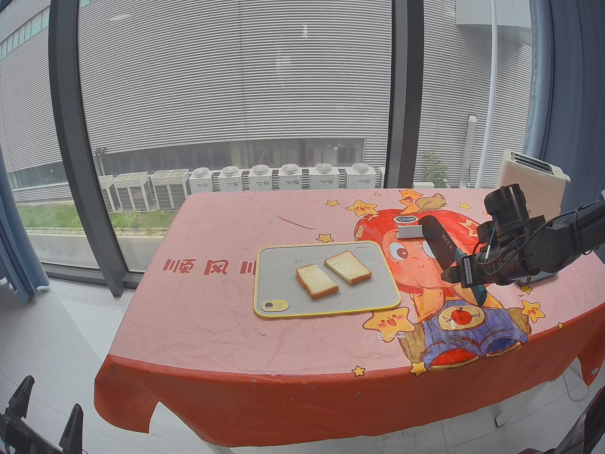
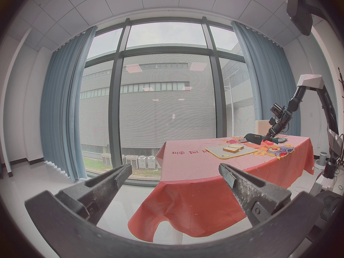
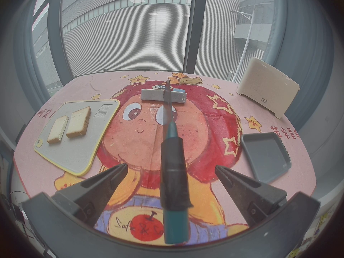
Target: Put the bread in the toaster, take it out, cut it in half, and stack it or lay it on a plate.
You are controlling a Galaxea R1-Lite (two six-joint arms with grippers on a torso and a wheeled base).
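Note:
Two half slices of bread lie side by side on the grey, yellow-edged cutting board, also visible as the pair. Right of the board, my right gripper is low over the cloth. Its fingers stand apart on either side of a knife with a teal handle and a black blade, and neither touches it. The blade points at the grey knife holder. My left gripper hangs open and empty, off the table's near left corner.
A cream toaster stands at the table's far right corner. A dark grey square plate sits near the right edge, in front of the toaster. The pink cloth around the board is bare.

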